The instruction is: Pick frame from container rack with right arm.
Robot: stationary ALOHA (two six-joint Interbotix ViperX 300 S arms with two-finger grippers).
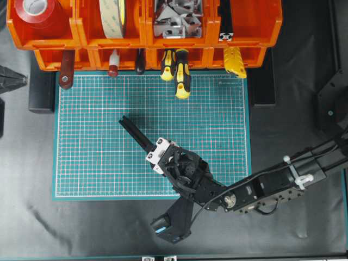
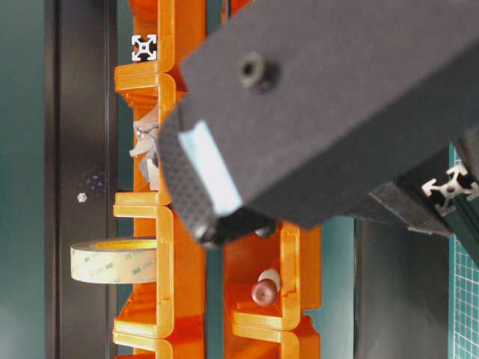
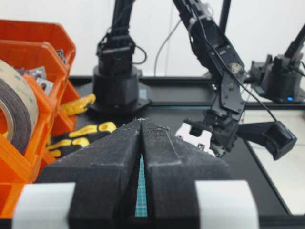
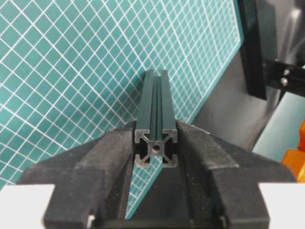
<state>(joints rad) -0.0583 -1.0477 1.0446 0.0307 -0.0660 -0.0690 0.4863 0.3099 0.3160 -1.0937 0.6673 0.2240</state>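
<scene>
One frame (image 4: 156,119) is out of the container rack (image 1: 144,38), clamped in the right arm's jaws over the green mat (image 1: 98,136); picking looks done. Left jaws sit closed, empty.

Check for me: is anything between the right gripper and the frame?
Nothing visible. The right gripper is shut on the frame, pads against both its sides, and holds it over the green cutting mat, clear of the container rack.

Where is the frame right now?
In the overhead view the frame sits clamped in the right gripper over the green mat's middle, well clear of the container rack.
</scene>
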